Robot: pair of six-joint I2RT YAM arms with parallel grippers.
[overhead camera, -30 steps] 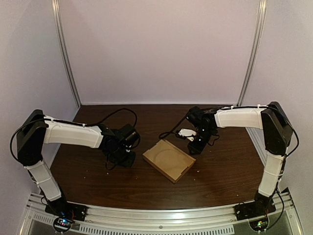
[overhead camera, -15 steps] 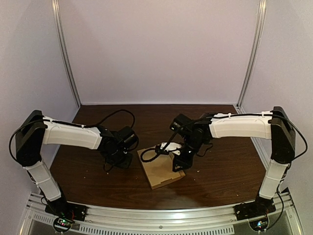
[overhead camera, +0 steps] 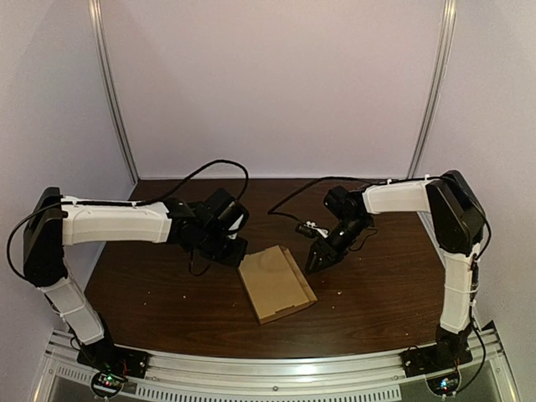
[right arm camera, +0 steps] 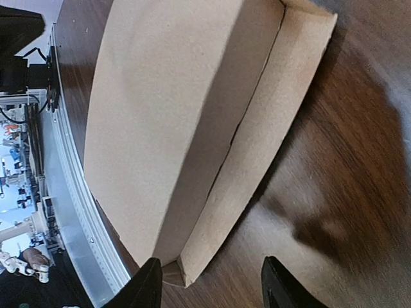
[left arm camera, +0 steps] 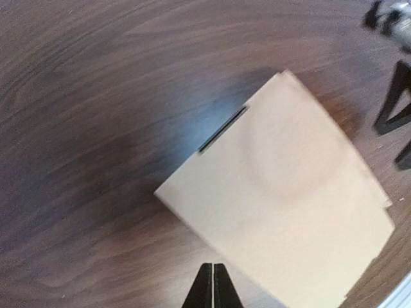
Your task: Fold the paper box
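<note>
Folding paper box [overhead camera: 276,283] | box: middle of surface [overhead camera: 377,310], lid [right arm camera: 160,115] down, as it already was a second ago | right hand [overhead camera: 316,258]: backed off beside box's right edge, fingers [right arm camera: 149,289] spread, empty | left hand [overhead camera: 228,248]: fingers [left arm camera: 205,292] pressed together, empty, by box's far-left corner | judgement: main fold likely done, side flap [right arm camera: 257,167] protrudes.

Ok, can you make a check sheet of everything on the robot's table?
surface: dark wood table.
job's things: brown box, lying flat, one flap out along its side.
clutter: nothing seen.
grippers: left gripper shut, empty, beside the box; right gripper open, empty, by the flap.
cables: black cables loop above both arms, off the box.
surroundings: pale walls, metal rail in front.
</note>
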